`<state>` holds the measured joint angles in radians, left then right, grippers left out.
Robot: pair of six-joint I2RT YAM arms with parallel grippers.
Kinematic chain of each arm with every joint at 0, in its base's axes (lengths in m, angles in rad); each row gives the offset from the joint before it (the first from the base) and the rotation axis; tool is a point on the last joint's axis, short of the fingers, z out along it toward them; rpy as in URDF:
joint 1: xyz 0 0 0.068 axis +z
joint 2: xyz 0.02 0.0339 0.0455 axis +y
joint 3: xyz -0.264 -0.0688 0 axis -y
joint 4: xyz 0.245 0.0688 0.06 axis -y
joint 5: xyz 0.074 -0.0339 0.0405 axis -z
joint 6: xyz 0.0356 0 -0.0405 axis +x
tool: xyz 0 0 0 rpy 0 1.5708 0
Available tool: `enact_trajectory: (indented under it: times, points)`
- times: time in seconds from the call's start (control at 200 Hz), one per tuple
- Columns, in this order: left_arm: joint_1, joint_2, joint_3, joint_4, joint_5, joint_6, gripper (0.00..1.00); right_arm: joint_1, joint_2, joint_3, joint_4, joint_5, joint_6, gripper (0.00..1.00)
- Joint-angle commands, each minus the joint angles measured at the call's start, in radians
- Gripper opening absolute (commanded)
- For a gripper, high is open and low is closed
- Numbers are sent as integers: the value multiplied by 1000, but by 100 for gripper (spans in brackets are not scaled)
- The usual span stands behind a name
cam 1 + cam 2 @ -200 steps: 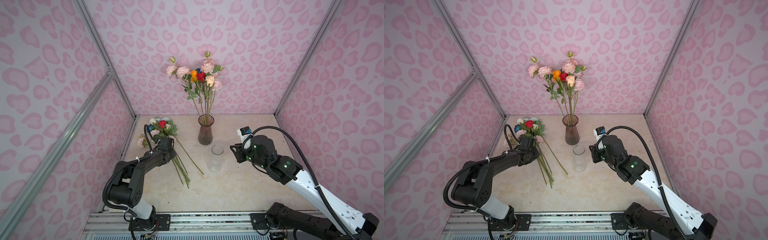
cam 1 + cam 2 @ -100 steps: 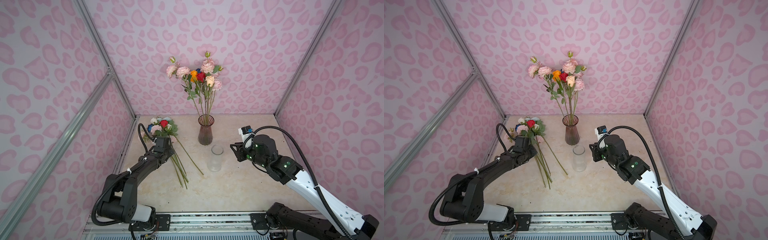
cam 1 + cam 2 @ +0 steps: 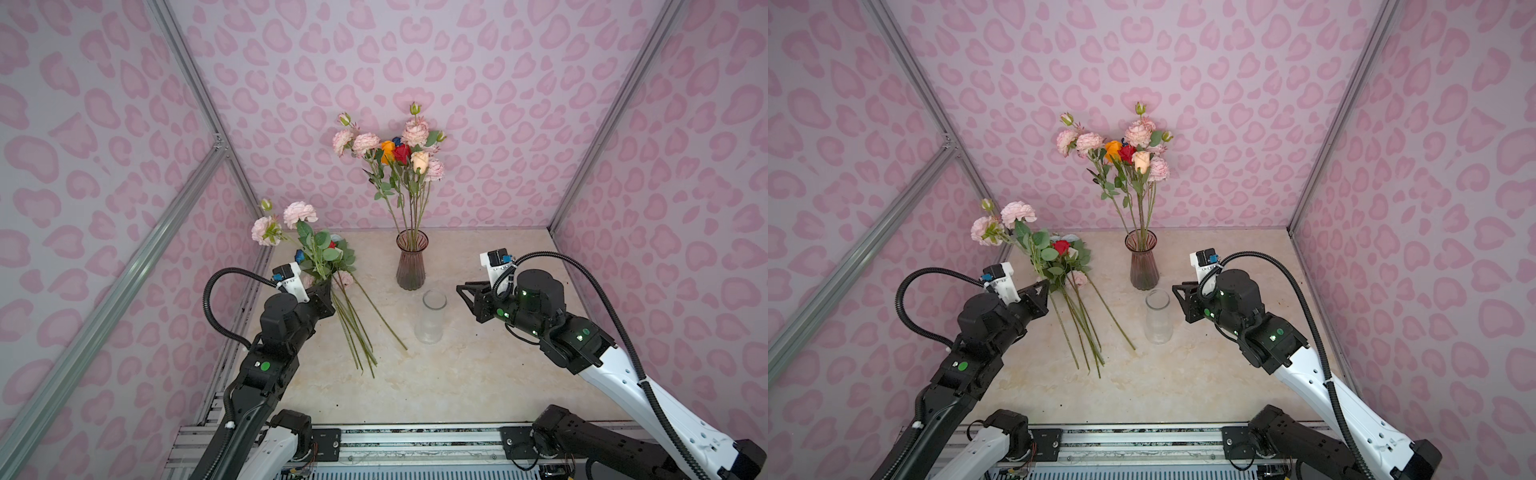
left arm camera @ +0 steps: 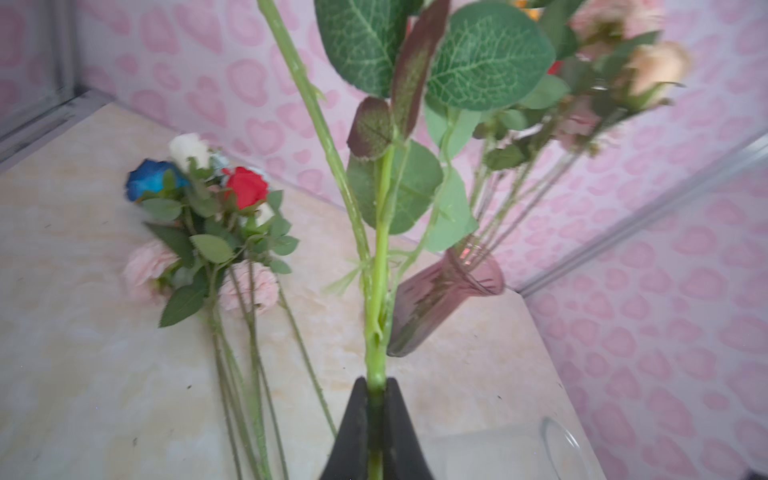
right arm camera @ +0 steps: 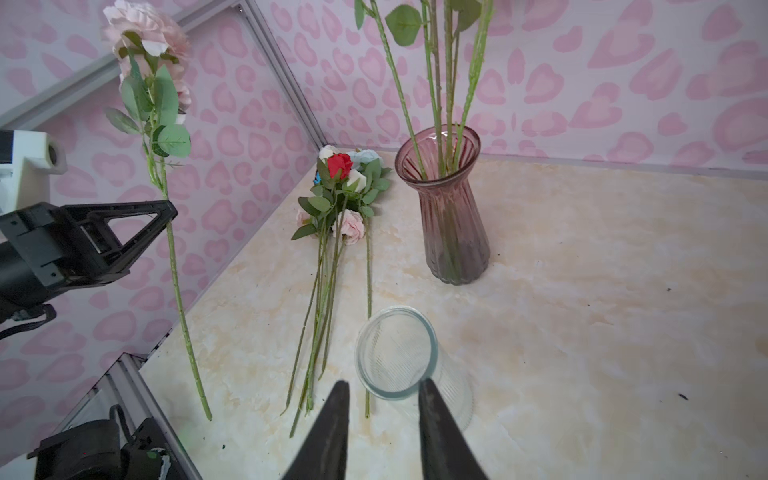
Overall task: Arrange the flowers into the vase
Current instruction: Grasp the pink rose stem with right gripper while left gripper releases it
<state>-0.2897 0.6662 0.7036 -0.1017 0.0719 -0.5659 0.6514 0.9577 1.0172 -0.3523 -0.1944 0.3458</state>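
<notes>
On the left, the left gripper (image 3: 327, 287) is squeezed shut on the green stem of a pink flower (image 3: 300, 213). It holds the flower up off the desk (image 3: 457, 374), with the pink heads up high and the rest of the stem hanging down below the gripper. Just beside it, a bunch of loose flowers (image 3: 337, 259) lies flat on the desk. Their red, blue, white and pink heads point toward the back wall and their long stems point to the front. In the middle, near the back, the purple vase (image 3: 410, 266) stands upright with tall flowers (image 3: 395, 149) in it: pink, orange, red and cream. Just in front of it stands a clear glass vase (image 3: 431, 320). On the right, the right gripper (image 3: 460, 289) hangs near the clear glass vase with its jaws a little apart, holding nothing.
</notes>
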Motion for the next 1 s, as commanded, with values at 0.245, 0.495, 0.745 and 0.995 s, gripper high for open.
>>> enact_trajectory:
  times: [0.245, 0.495, 0.745, 0.995]
  points:
    - [-262, 6, 118, 333, 209, 225, 3, 217, 109, 113, 183, -120, -71, 44]
    - [-459, 161, 218, 416, 119, 292, 3, 347, 264, 237, 220, -158, -114, 47]
    - [-490, 184, 211, 462, 98, 277, 3, 350, 306, 225, 287, -117, -81, 25]
    - [-491, 142, 191, 396, 40, 288, 25, 373, 268, 176, 325, 7, -106, 0]
